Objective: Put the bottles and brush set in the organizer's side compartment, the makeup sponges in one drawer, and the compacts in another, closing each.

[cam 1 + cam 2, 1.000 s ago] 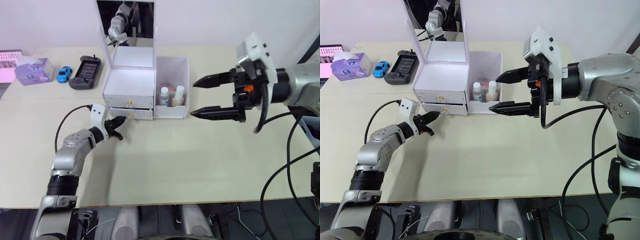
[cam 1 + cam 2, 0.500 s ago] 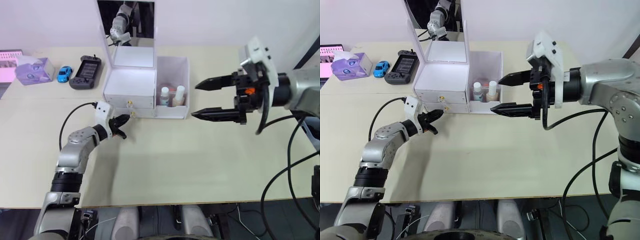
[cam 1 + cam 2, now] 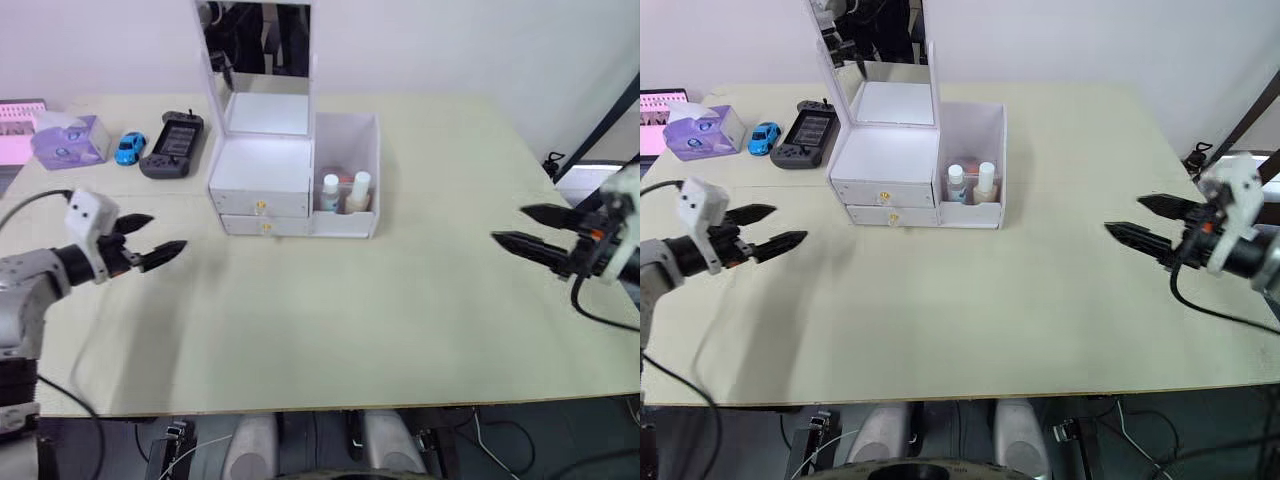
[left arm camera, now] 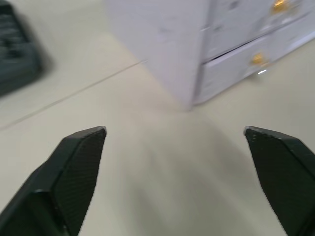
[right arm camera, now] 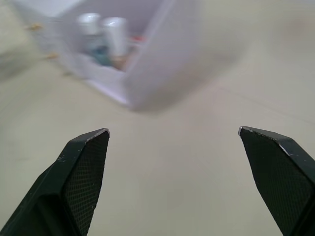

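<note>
White organizer (image 3: 262,190) looks shut and done, both grippers (image 3: 150,235) (image 3: 533,229) pulled back to 9 and 3 o'clock, fingers spread.

Inside the side compartment (image 3: 347,165), the two bottles (image 3: 343,194) showed only their white caps and upper bodies; the front wall hid their bases. A coral trace beside them in the right wrist view was too blurred to identify. The drawers (image 3: 888,202) sat flush, so their contents were hidden. The mirror (image 3: 256,40) was cut off by the top edge. The organizer (image 4: 197,44) was smeared in the left wrist view.
</note>
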Robot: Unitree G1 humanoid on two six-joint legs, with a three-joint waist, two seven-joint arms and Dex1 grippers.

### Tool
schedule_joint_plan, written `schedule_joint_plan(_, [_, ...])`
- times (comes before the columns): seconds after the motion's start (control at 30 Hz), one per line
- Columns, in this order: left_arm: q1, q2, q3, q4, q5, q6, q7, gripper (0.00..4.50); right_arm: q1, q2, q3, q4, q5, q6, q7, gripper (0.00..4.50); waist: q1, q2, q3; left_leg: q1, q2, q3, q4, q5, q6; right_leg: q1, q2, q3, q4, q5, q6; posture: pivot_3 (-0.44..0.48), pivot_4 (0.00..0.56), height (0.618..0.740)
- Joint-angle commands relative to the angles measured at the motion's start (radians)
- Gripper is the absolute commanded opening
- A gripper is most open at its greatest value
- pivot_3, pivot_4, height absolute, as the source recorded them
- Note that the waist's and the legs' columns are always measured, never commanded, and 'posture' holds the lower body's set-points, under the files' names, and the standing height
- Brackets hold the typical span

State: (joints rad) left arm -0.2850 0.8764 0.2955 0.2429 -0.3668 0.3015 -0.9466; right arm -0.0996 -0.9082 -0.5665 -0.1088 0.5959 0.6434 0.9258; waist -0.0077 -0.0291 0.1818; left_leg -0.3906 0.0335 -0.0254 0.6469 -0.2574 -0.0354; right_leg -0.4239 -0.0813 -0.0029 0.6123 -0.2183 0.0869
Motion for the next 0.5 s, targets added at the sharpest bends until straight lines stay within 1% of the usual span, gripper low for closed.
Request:
schedule_joint_plan(0.03, [-0.023, 0.057, 0.011, 0.143, 0.082, -0.150, -0.002, 4.48, 0.043, 0.049, -0.089, 0.053, -0.046, -0.170, -0.020, 4.50, -0.004, 0.000, 0.000, 0.000, 0.000, 0.000, -0.001, 0.000, 0.000, 0.000, 0.000, 0.000, 0.000, 0.000, 0.000, 0.000, 0.150, 0.740])
schedule_joint_plan(0.07, [-0.025, 0.060, 0.017, 0.166, 0.080, -0.164, -0.008, 4.48, 0.051, 0.064, -0.097, 0.067, -0.053, -0.197, -0.031, 4.50, -0.007, 0.000, 0.000, 0.000, 0.001, 0.000, -0.001, 0.000, 0.000, -0.001, 0.001, 0.000, 0.000, 0.000, -0.001, 0.000, 0.150, 0.740])
schedule_joint_plan(0.17, [-0.032, 0.065, 0.029, 0.219, 0.086, -0.222, -0.011, 4.48, 0.106, 0.074, -0.108, 0.078, -0.010, -0.149, -0.003, 4.50, -0.006, 0.001, 0.000, 0.001, 0.001, 0.000, -0.002, 0.000, 0.000, -0.001, 0.001, 0.000, 0.001, 0.001, -0.002, 0.000, 0.150, 0.740])
schedule_joint_plan(0.37, [-0.088, 0.061, 0.028, 0.281, 0.081, -0.215, 0.006, 4.48, 0.104, 0.107, -0.067, 0.084, -0.047, -0.237, -0.027, 4.50, -0.005, 0.001, 0.000, 0.001, 0.001, 0.000, -0.001, 0.000, 0.000, 0.000, 0.001, 0.000, 0.002, 0.000, -0.001, 0.000, 0.150, 0.740])
schedule_joint_plan(0.5, [-0.071, 0.072, 0.013, 0.265, 0.075, -0.201, -0.050, 4.48, 0.087, 0.108, -0.039, 0.090, -0.056, -0.271, -0.037, 4.50, -0.006, 0.001, 0.000, 0.001, 0.001, 0.000, -0.001, 0.000, 0.000, 0.000, 0.001, 0.000, 0.002, 0.001, -0.001, 0.000, 0.150, 0.740])
